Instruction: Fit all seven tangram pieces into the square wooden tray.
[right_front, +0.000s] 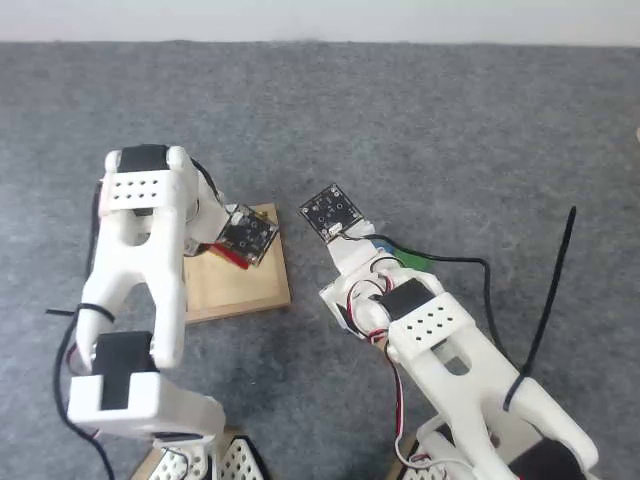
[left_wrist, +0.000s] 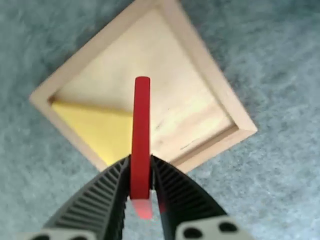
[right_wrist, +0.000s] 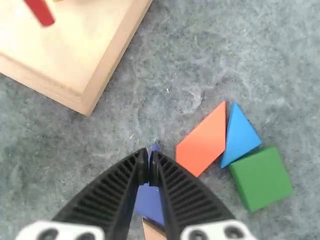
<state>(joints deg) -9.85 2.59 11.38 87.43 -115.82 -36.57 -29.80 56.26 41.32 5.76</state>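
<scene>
Left gripper (left_wrist: 141, 167): clamped on red piece (left_wrist: 142, 125) above tray (left_wrist: 210, 85)
Right gripper (right_wrist: 149, 155): jaws together, over dark blue piece (right_wrist: 150, 200)
Yellow piece (left_wrist: 100, 127): inside tray
Nearby: orange piece (right_wrist: 202, 145), green piece (right_wrist: 261, 177)

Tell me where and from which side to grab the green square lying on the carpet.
Probably best straight down from above: the green square lies flat on the carpet. Close on the two opposite edges that face bare carpet, since another edge is crowded by the light blue triangle, leaving little room for a finger there.
</scene>
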